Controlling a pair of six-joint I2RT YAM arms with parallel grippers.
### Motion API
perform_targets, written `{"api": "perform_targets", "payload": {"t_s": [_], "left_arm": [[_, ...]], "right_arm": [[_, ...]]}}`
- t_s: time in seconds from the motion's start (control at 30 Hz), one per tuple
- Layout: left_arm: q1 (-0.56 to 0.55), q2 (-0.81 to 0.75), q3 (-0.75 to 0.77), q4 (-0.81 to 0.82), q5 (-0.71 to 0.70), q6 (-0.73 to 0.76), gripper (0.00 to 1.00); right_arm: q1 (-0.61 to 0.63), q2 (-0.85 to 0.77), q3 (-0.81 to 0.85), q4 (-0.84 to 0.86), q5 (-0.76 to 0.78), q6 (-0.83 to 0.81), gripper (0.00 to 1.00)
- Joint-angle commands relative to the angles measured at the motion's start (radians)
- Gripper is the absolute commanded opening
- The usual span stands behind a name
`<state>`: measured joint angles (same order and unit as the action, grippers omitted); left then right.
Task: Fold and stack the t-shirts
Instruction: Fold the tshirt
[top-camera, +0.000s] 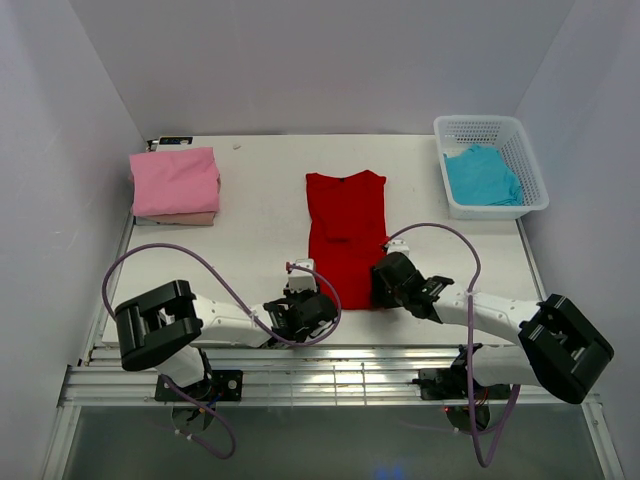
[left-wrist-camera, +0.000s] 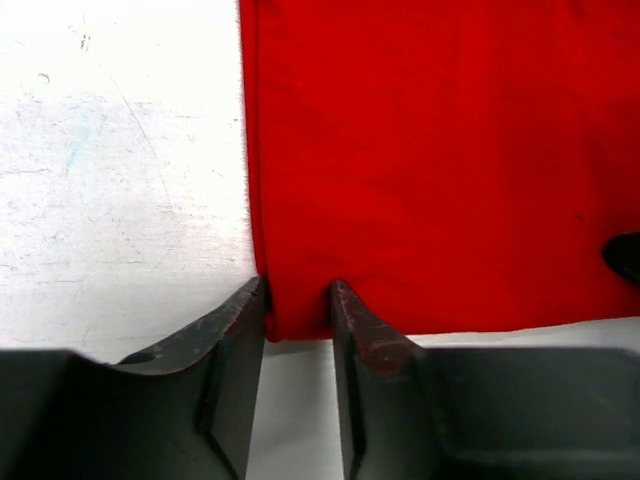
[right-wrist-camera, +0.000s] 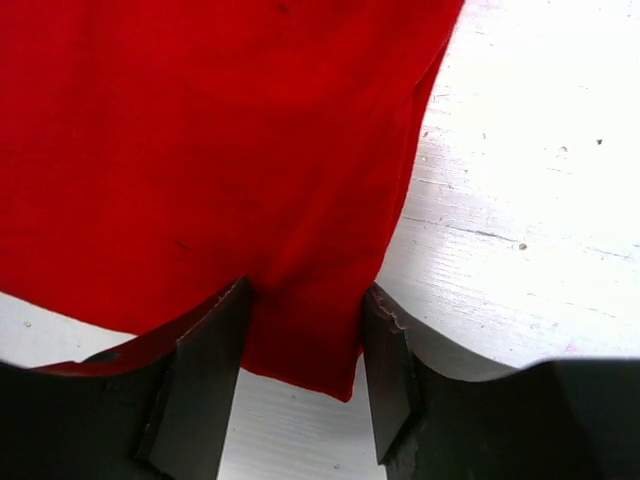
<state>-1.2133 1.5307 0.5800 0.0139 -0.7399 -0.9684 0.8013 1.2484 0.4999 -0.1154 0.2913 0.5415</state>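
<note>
The bright red t-shirt lies flat in the middle of the table, folded into a long strip with its collar at the far end. My left gripper sits at its near left corner. In the left wrist view the left gripper is open, its fingers straddling that corner of the red t-shirt. My right gripper is at the near right corner. In the right wrist view the right gripper is open astride the hem of the red t-shirt. Both rest low on the table.
A folded pink t-shirt lies on a beige one at the far left. A turquoise t-shirt sits in the white lattice basket at the far right. White walls enclose the table.
</note>
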Motion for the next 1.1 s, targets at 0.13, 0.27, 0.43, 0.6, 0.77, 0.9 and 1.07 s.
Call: {"api": "perform_targets", "payload": {"t_s": [0.13, 0.27, 0.43, 0.6, 0.77, 0.9, 1.07], "left_arm": [[0.017, 0.068, -0.031, -0.071, 0.079, -0.047, 0.14], [0.020, 0.101, -0.038, -0.062, 0.088, -0.044, 0.00], [0.005, 0.091, -0.094, -0.038, 0.128, -0.091, 0.00], [-0.061, -0.019, -0.112, -0.124, 0.096, -0.136, 0.00], [-0.069, -0.141, -0.034, -0.184, 0.010, -0.046, 0.00], [-0.054, -0.187, 0.032, -0.160, -0.073, 0.066, 0.00], [0.023, -0.172, 0.064, -0.053, -0.056, 0.197, 0.00]], "right_arm": [[0.027, 0.033, 0.006, -0.066, 0.019, 0.038, 0.28], [0.051, 0.032, 0.008, -0.095, 0.029, 0.055, 0.08], [0.116, 0.022, -0.001, -0.158, 0.065, 0.116, 0.08], [0.213, -0.001, 0.006, -0.230, 0.106, 0.199, 0.08], [0.245, -0.023, 0.086, -0.302, 0.219, 0.213, 0.08], [0.243, 0.016, 0.196, -0.320, 0.325, 0.178, 0.08], [0.230, 0.098, 0.310, -0.331, 0.391, 0.140, 0.08]]}}
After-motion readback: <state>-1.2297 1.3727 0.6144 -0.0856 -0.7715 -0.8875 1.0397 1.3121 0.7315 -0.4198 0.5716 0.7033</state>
